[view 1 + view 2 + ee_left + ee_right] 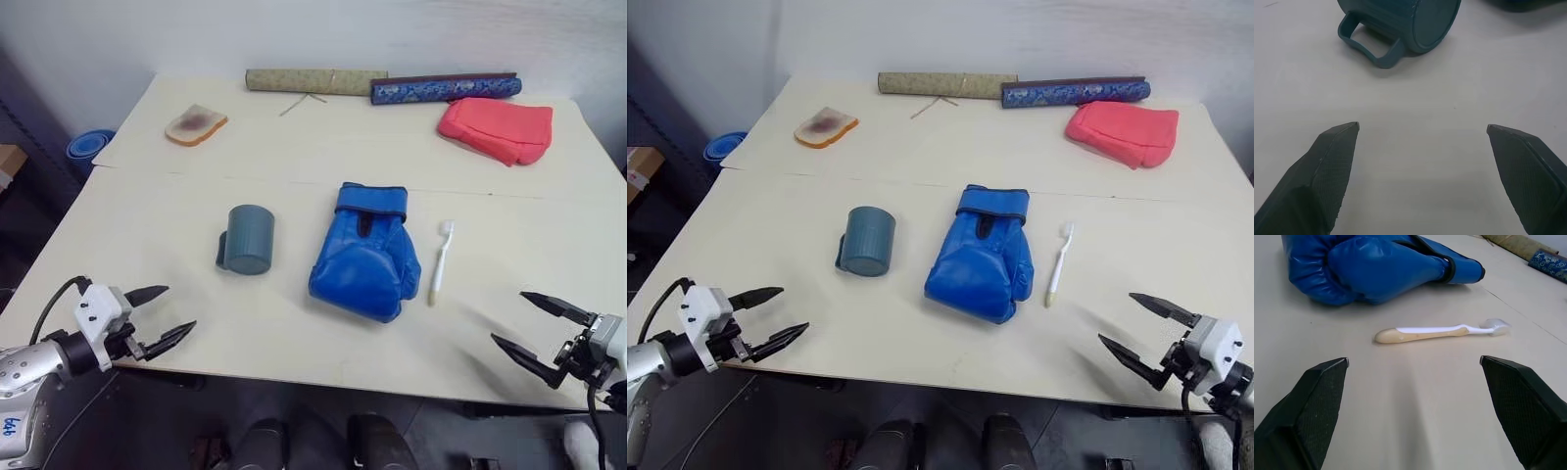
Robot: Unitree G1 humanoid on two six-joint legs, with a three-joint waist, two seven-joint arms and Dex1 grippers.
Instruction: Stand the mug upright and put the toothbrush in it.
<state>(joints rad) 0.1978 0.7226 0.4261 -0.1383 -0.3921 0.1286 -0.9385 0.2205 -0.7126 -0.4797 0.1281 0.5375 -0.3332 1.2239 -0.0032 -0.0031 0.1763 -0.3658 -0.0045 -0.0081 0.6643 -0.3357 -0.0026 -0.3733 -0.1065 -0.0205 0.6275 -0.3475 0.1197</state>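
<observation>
The mug [247, 239] lies on its side left of a blue boxing glove [364, 253], toothbrush [441, 260] right; left gripper [162, 314] and right gripper [537, 326] gape wide, empty.

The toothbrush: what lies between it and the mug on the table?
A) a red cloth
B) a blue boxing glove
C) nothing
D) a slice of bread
B: the blue boxing glove lies between the mug, on its side, and the toothbrush.

Table [147, 206]: mug [248, 239], boxing glove [364, 257], toothbrush [441, 260], toast [195, 124], red cloth [498, 128]
</observation>
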